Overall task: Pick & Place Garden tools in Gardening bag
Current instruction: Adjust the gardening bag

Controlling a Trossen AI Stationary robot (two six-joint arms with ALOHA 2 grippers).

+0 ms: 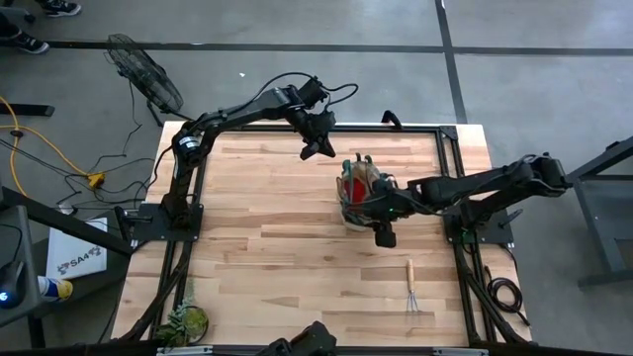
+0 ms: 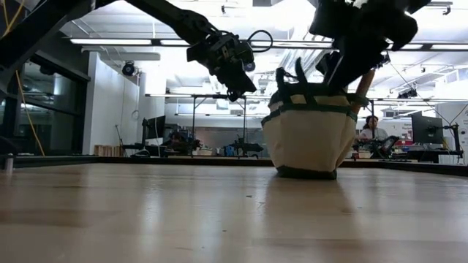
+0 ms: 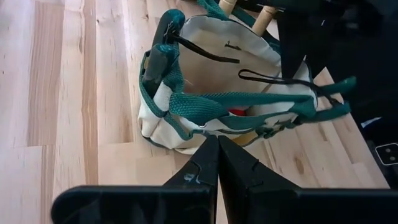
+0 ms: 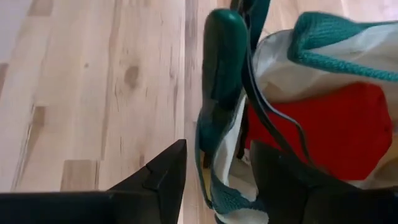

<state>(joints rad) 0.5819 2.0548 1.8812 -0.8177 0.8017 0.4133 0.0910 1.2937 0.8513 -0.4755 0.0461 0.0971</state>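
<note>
Butcher-block table (image 1: 277, 247) under you carries the gardening bag (image 1: 358, 193) right of centre, wooden handles and a red cloth (image 4: 339, 127) already inside it. Your right gripper (image 4: 214, 171) sits at the bag's near rim, jaws parted around the bag's own green loop handle; judge this as a grip on the bag just starting. Your left gripper (image 3: 217, 168) hovers above the table just beyond the bag, jaws pressed together and empty. One hand rake (image 1: 411, 289) lies alone near the front right. Next, close the right gripper on the bag's side and pull the bag to the right, then go for the rake's wooden handle.
</note>
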